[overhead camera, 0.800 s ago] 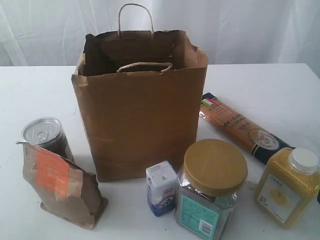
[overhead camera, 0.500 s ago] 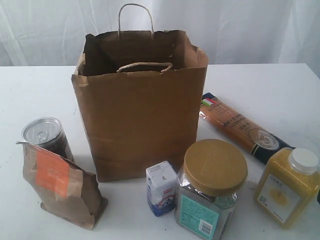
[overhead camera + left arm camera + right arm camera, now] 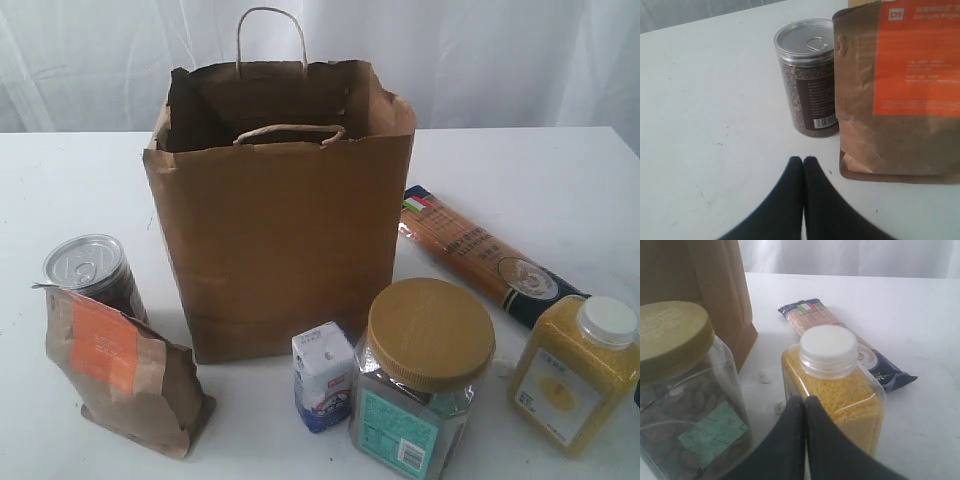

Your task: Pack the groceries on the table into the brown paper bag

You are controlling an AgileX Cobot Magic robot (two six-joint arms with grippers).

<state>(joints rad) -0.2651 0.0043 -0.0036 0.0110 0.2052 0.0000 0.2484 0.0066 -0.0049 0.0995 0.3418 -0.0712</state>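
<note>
The brown paper bag (image 3: pixel 280 215) stands open in the middle of the white table (image 3: pixel 60 190). Around it sit the groceries: a silver-topped can (image 3: pixel 88 265), a kraft pouch with an orange label (image 3: pixel 115 365), a white-blue carton (image 3: pixel 323 375), a tan-lidded clear jar (image 3: pixel 425 365), a yellow white-capped jar (image 3: pixel 578 365) and a spaghetti packet (image 3: pixel 480 255). Neither gripper shows in the exterior view. My left gripper (image 3: pixel 803 160) is shut and empty, just short of the can (image 3: pixel 807 75) and pouch (image 3: pixel 900 90). My right gripper (image 3: pixel 805 400) is shut and empty, close before the yellow jar (image 3: pixel 832 380).
Two small white crumbs (image 3: pixel 764 375) lie on the table between the tan-lidded jar (image 3: pixel 680 390) and the yellow jar. The spaghetti packet (image 3: pixel 840 337) lies behind the yellow jar. A white curtain (image 3: pixel 500 60) hangs behind the table's far edge.
</note>
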